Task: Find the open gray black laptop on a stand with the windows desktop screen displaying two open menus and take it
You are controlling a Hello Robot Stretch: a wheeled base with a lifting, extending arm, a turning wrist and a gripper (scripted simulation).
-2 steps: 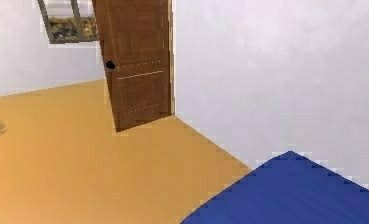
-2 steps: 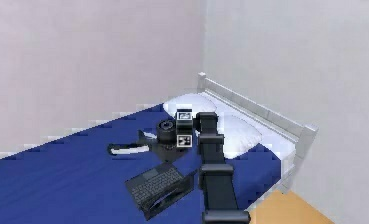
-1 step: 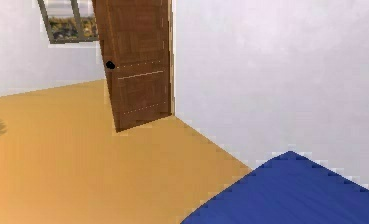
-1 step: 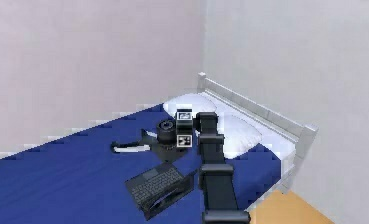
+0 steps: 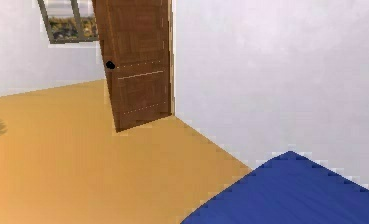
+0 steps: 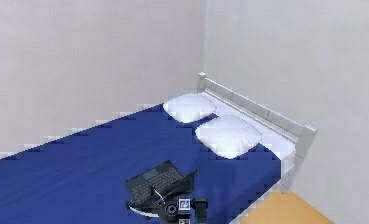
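I can't tell whether my jaws hold anything; the laptop (image 6: 155,183) near them seems stiff, hinge-fragile, best gripped by its base.

End effector (image 6: 145,206) outstretched, low (load unclear).

In the forward view we saw the wooden door (image 5: 140,60) and the window (image 5: 67,25) beside it, both cut off by the top edge, and just a corner of the blue bed (image 5: 292,190) at the bottom right. In the arm side view the blue bed ran off the left and bottom edges. The dark laptop (image 6: 155,180) was too small for us to read its screen. The gripper (image 6: 150,205) overlapped its near edge, and we could not tell whether it held anything.
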